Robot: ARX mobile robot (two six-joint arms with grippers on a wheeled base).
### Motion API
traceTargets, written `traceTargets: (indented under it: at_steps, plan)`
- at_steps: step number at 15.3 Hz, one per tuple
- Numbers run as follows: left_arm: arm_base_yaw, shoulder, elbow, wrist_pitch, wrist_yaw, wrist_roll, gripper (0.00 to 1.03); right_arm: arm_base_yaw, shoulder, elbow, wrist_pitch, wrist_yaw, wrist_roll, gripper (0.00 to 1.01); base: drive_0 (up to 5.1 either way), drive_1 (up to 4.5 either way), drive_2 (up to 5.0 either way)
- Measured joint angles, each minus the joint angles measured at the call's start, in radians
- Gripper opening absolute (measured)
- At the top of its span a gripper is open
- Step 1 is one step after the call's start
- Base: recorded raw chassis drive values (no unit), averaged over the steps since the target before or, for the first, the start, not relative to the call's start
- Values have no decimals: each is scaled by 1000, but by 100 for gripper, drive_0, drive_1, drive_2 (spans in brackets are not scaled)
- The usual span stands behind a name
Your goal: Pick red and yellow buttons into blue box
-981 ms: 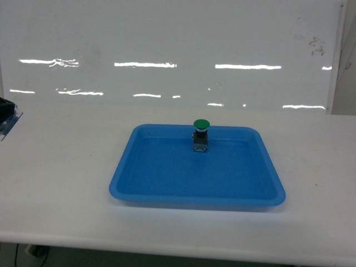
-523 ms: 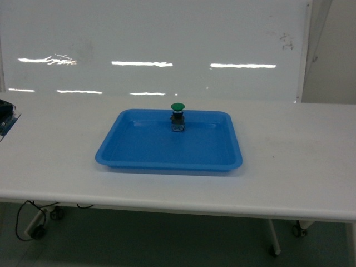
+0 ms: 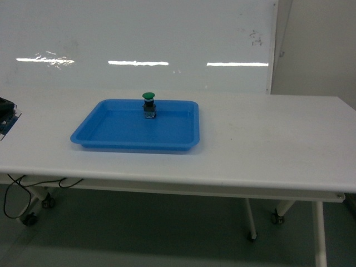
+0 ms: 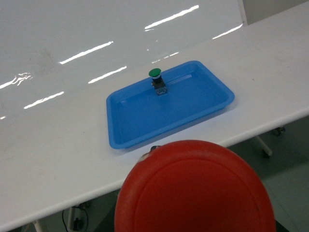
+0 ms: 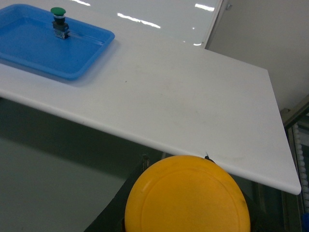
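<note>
The red button (image 4: 193, 188) fills the bottom of the left wrist view, cap towards the camera, held out in front of the table's front edge. My left gripper (image 4: 195, 220) is shut on it, with its fingers hidden behind the cap. The yellow button (image 5: 187, 195) sits the same way in the right wrist view, just off the table's near right edge. My right gripper (image 5: 188, 222) is shut on it, dark fingers (image 5: 112, 212) showing beside the cap. Neither gripper shows in the head view. The blue box is out of view.
A shallow blue tray (image 3: 111, 136) (image 4: 193, 111) (image 5: 29, 53) lies on the white table (image 3: 250, 144), with a green-capped button (image 3: 148, 104) (image 4: 157, 79) (image 5: 59, 19) standing at its far side. A dark part of my left arm shows at the head view's left edge. Wheeled table legs (image 3: 250, 222) and a cable (image 3: 14, 194) are below.
The head view has drawn back from the table and swung right. The tray and green button look smaller and sit further left; the table's front edge, legs and floor have come into view.
</note>
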Motion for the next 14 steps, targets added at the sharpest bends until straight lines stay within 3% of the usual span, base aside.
traceTargets:
  at_steps: [14]
  plan:
    - [0, 1, 0, 1, 0, 0, 25, 0, 0, 0, 0, 0, 0, 29, 437, -428, 21]
